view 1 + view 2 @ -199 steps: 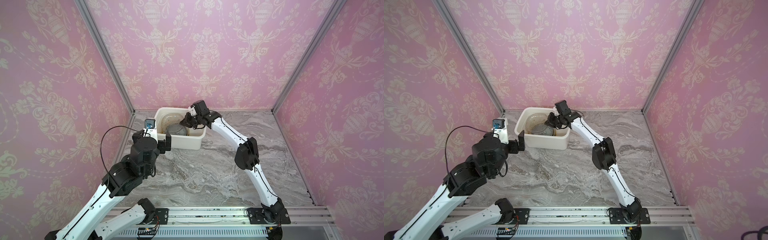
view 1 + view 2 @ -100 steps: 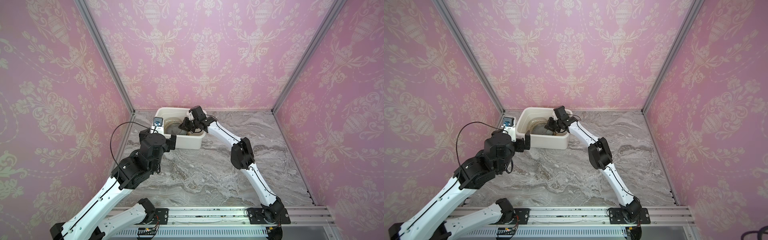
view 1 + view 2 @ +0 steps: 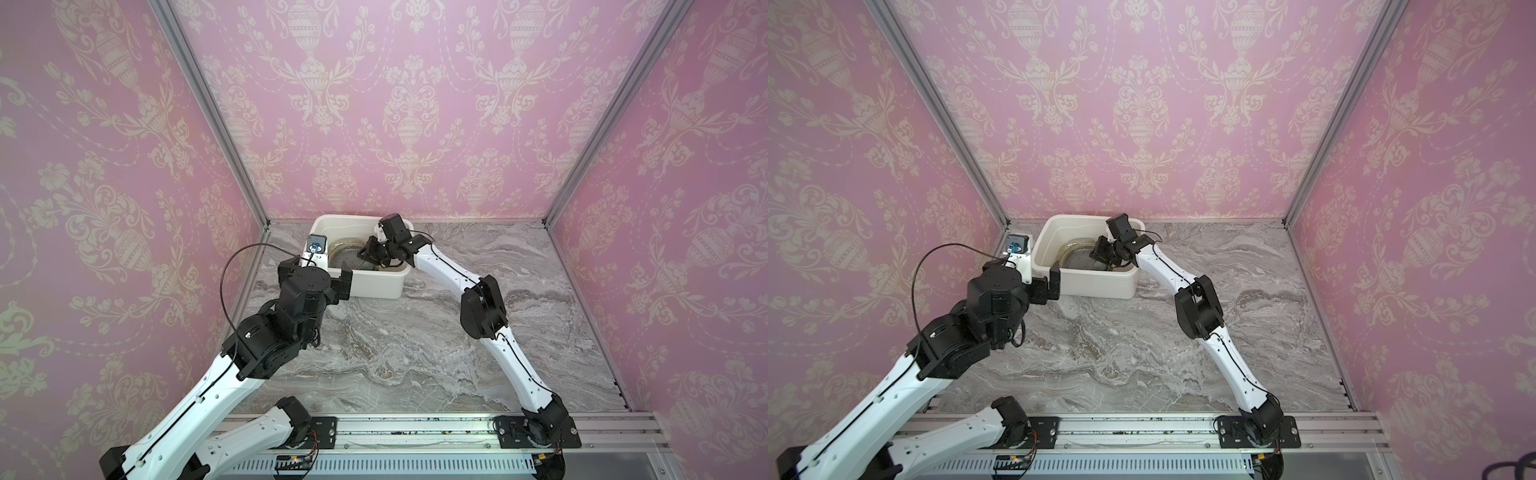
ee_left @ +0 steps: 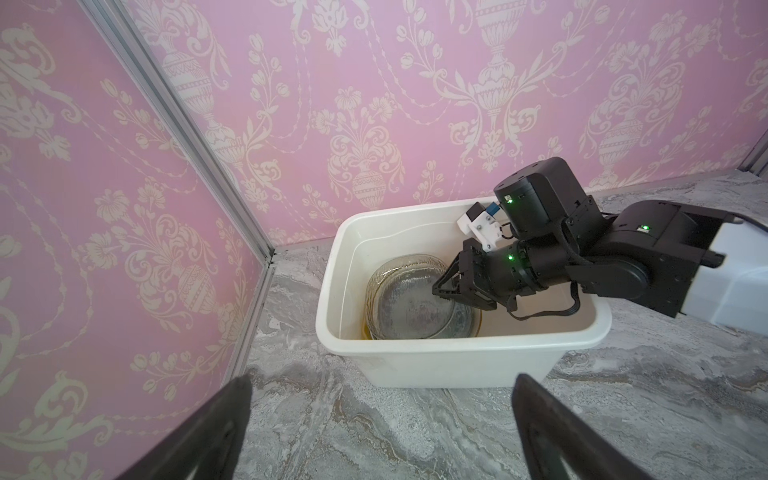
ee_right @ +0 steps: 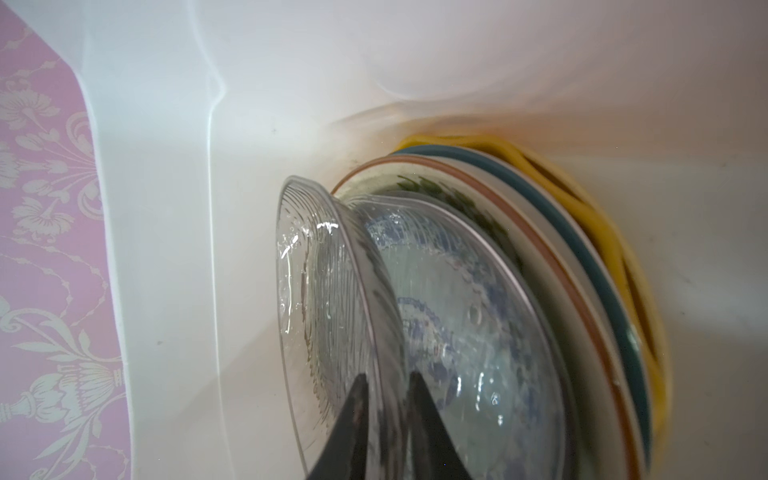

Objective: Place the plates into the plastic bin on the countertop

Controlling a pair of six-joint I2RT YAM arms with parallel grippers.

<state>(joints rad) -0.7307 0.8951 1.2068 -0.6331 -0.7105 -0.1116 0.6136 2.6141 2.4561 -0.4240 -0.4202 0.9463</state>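
— Listing tools first. Right tool?
— Inside the plastic bin, jaws a narrow slit astride the rim of the clear glass plate. Pinching or slack: cannot tell. That plate leans tilted off the stack of plates.
— Left tool?
— Spread wide, empty, over the bench, outside the bin, just beside its near corner.
— Bin location?
— On the bench, back left corner.
— Obstructions?
— In both top views the wrist of the right arm covers one side of the bin's contents. In the left wrist view the right tool overlaps the glass plate's edge.
— View differences?
— Top views give only glass over an amber edge. The right wrist view adds the rims beneath: blue-patterned, green-sprigged with a pink edge, teal, yellow.
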